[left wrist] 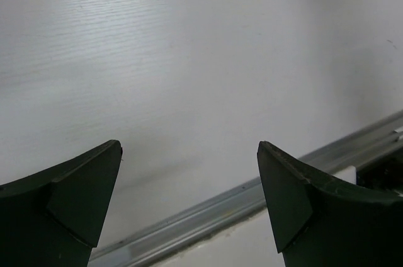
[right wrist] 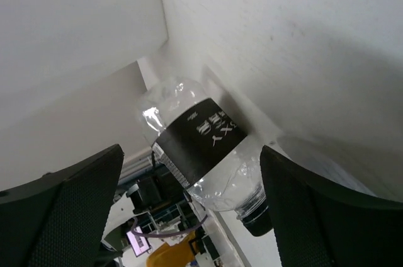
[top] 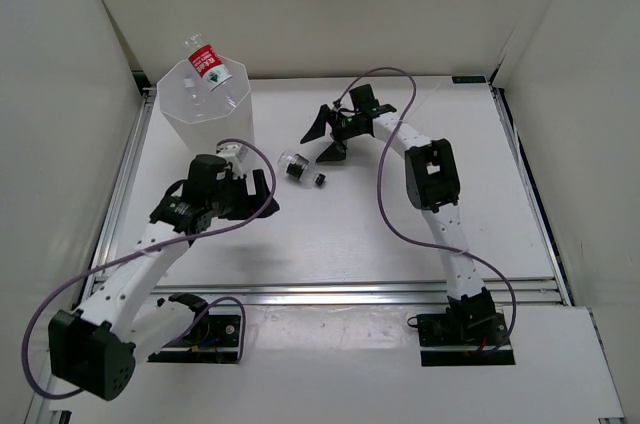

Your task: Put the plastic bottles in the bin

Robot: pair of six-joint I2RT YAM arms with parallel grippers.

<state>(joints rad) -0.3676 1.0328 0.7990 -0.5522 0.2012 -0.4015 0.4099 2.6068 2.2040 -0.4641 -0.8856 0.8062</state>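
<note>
The bin (top: 190, 116) stands at the back left. The red-label bottle (top: 208, 63) sticks out above its rim, tilted. The black-label bottle (top: 298, 167) lies on its side mid-table. In the right wrist view (right wrist: 198, 144) it lies ahead of and between the fingers, untouched, with its black cap (right wrist: 255, 223) nearer the right finger. My right gripper (top: 323, 139) (right wrist: 190, 153) is open just behind and right of it. My left gripper (top: 258, 187) (left wrist: 189, 147) is open and empty, left of that bottle. The blue-label and crushed bottles are not in view.
White walls close in the table at the back and both sides. An aluminium rail (top: 400, 292) runs along the near edge and shows in the left wrist view (left wrist: 252, 198). Purple cables (top: 385, 199) loop off both arms.
</note>
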